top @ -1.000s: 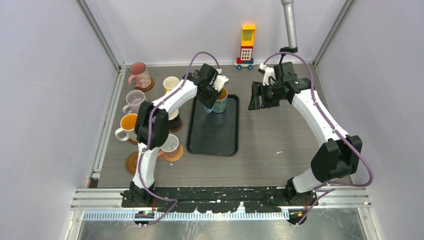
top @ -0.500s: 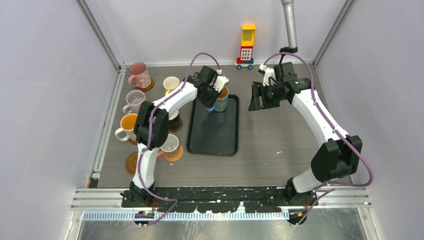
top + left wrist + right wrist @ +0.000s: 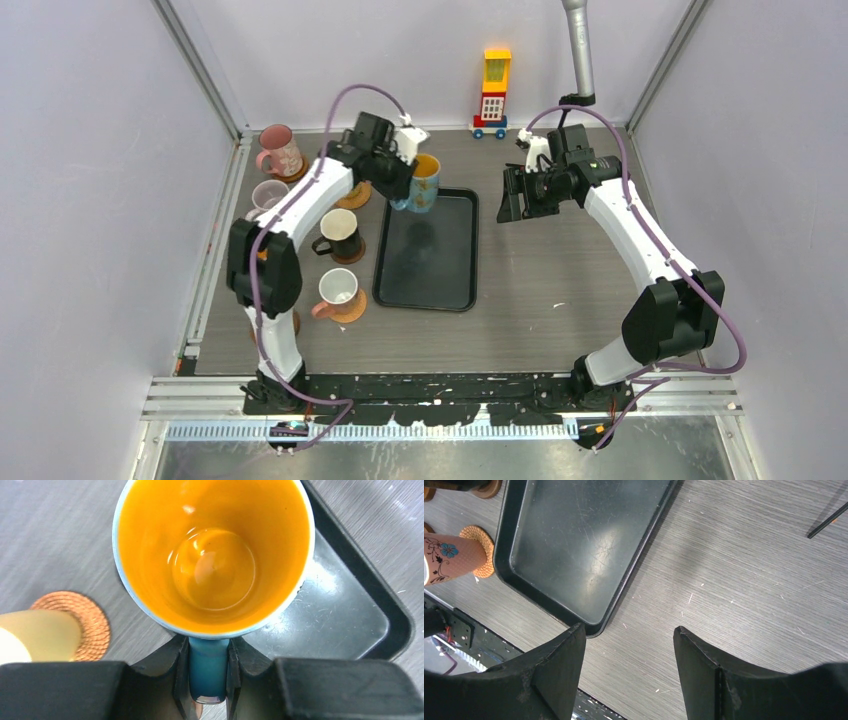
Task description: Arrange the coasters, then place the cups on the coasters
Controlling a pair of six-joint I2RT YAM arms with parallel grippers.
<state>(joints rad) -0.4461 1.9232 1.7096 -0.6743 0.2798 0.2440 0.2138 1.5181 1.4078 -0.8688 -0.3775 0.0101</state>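
While held, blue mug (image 3: 424,186) approx upright.

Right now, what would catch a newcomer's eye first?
The blue ceramic mug with a bright orange inside, its handle clamped in the left arm's jaws, over the far left corner of the black rectangular tray. Next, the yellow-and-red toy block tower at the far edge of the grey table.

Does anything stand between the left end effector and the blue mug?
Nothing visible does: the left end effector is shut on the handle of the blue mug, holding it above a corner of the black tray.
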